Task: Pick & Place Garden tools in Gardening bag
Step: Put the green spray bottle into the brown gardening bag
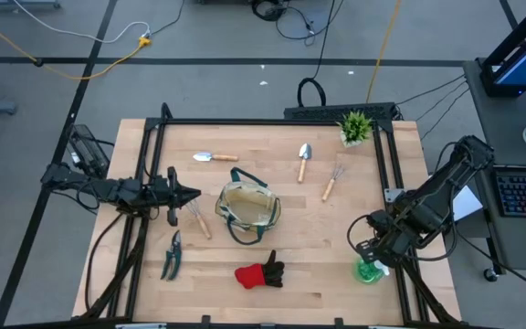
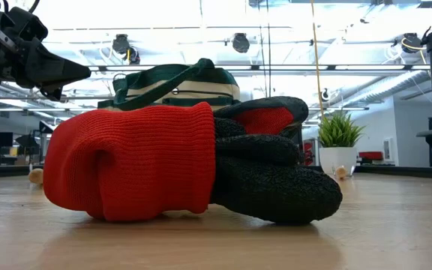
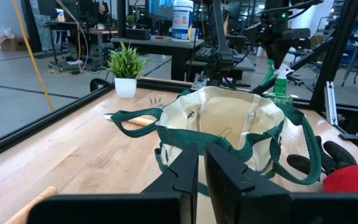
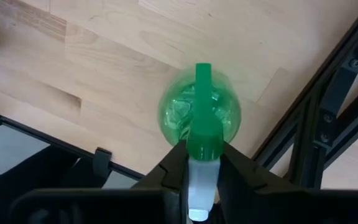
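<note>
1. The gardening bag [image 1: 249, 212] sits mid-table with its mouth open upward; it serves as the landmark here. No brand, label or writing can be read on it or on any tool.
2. The right gripper [image 4: 202, 163] is near the table's right front corner, well to the right of the bag, its fingers clenched on the white neck of a green spray bottle [image 4: 199, 112].
3. The left gripper [image 3: 200, 168] hovers just left of the bag, pointed at it, jaws closed and empty.
4. A red-and-black glove [image 1: 260, 273] lies in front of the bag.
5. Pruning shears [image 1: 171, 255] lie to the bag's front left.
6. A hand rake [image 1: 198, 218] lies just left of the bag.
7. Two trowels [image 1: 215, 156] [image 1: 304, 160] and a small rake [image 1: 332, 180] lie behind the bag.
8. A potted plant [image 1: 355, 127] stands at the far right corner.
</note>
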You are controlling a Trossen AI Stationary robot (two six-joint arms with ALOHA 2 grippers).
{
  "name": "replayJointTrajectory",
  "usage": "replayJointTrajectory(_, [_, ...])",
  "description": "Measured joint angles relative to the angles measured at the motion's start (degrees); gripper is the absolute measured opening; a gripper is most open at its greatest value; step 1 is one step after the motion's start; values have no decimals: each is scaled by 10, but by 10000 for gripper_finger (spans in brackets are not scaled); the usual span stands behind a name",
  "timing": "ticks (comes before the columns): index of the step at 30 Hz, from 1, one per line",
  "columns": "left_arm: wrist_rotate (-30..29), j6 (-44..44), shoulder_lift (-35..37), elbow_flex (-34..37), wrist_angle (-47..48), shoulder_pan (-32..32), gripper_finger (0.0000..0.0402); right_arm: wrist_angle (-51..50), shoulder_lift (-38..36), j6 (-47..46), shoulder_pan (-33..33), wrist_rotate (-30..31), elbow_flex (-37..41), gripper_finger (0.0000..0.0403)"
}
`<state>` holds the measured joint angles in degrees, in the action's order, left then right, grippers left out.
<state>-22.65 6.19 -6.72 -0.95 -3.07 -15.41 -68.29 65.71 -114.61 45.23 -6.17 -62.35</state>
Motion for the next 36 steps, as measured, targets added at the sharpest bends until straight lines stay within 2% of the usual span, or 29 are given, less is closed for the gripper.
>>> replayJointTrajectory(9, [0,0,0,0,0,0,31,-8,0,9,0,1,0,50])
replayJointTrajectory(17, [0,0,0,0,0,0,31,6,1,74,-25,2,-1,47])
replayJointTrajectory(26, [0,0,0,0,-1,0,31,25,1,225,-95,44,-48,46])
replayJointTrajectory(31, [0,0,0,0,-1,0,31,91,1,336,-146,75,-77,46])
replayJointTrajectory(36, [0,0,0,0,-1,0,31,209,1,455,-200,78,-84,46])
